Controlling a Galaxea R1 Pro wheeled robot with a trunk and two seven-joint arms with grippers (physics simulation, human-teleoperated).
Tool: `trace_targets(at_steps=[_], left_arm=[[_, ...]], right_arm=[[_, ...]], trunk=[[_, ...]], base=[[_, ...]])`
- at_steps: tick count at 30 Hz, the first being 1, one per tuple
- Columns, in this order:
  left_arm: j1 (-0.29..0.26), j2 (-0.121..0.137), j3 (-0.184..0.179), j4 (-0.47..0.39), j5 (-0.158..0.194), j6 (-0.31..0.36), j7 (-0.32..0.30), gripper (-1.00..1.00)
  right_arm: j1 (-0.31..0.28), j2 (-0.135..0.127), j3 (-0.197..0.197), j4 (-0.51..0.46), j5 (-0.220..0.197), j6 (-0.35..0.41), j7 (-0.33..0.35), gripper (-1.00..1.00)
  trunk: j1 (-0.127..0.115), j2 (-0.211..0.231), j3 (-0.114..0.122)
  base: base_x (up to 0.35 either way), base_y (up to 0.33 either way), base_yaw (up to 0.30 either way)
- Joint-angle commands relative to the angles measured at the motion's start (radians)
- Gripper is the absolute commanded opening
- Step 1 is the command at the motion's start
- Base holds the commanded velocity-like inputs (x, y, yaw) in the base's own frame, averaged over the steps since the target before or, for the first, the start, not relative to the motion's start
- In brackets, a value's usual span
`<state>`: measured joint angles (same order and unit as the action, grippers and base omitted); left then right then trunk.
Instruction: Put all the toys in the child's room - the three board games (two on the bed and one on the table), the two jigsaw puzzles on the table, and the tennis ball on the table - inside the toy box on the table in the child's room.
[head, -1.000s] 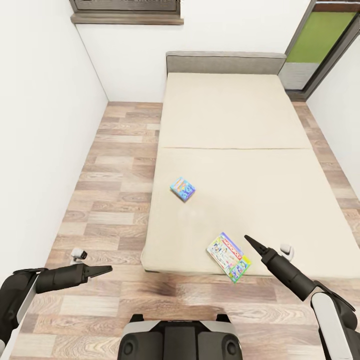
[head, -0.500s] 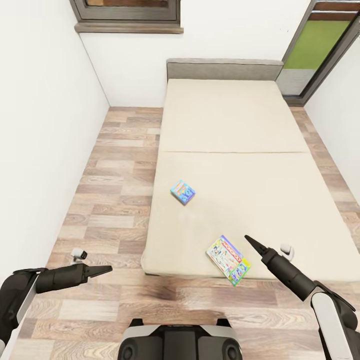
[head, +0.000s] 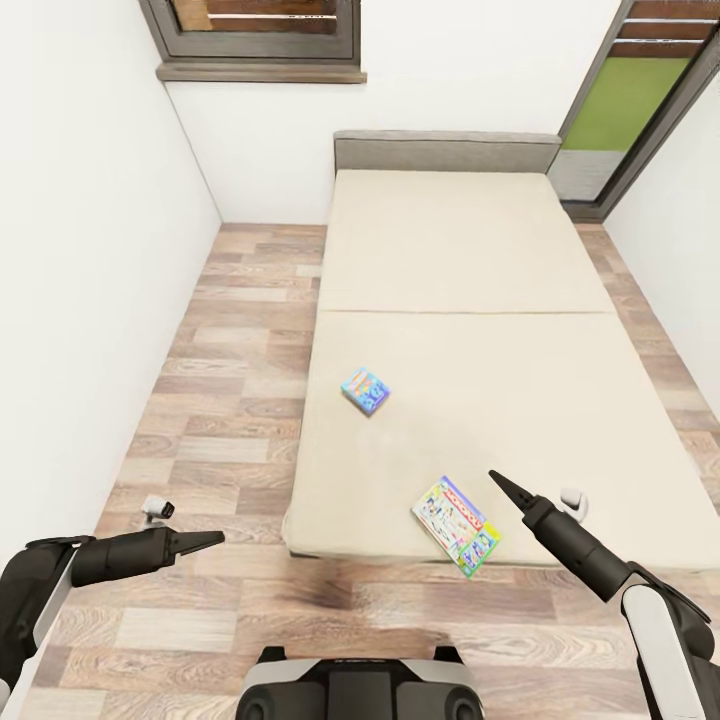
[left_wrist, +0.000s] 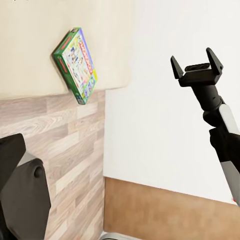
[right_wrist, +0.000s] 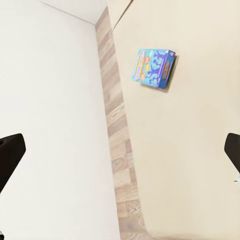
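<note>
White walls and wood-plank floor (head: 220, 400) frame the low beige-covered bed (head: 500, 300). The longer white-green printed board game box (head: 457, 524) overhangs its near edge, probably light, stiff and slick, best pinched across that edge. The small blue square game box (head: 365, 389) lies mid-mattress. The right tool (head: 497, 484) gapes empty just beside; the left tool (head: 210, 539) hovers over floor, state unclear.

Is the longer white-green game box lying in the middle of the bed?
No, the white-green game box lies at the near edge of the bed, one corner overhanging the floor.
</note>
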<state>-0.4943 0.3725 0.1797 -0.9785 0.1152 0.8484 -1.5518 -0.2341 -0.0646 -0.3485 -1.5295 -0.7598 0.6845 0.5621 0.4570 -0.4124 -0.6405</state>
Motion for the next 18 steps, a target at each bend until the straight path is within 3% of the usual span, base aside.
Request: trace_targets(at_steps=[1,18], left_arm=[[0.000,0.000,0.000,0.000,0.000,0.011,-0.004,1.00],[0.000,-0.001,0.000,0.000,0.000,0.009,-0.003,1.00]], right_arm=[[-0.001,0.000,-0.001,0.000,-0.004,0.007,0.001,1.00],[-0.001,0.000,-0.001,0.000,-0.004,0.007,-0.001,1.00]], trunk=[[0.001,-0.001,0.001],[0.001,-0.001,0.029]], base=[[0.000,0.000,0.000],[0.000,0.000,0.000]])
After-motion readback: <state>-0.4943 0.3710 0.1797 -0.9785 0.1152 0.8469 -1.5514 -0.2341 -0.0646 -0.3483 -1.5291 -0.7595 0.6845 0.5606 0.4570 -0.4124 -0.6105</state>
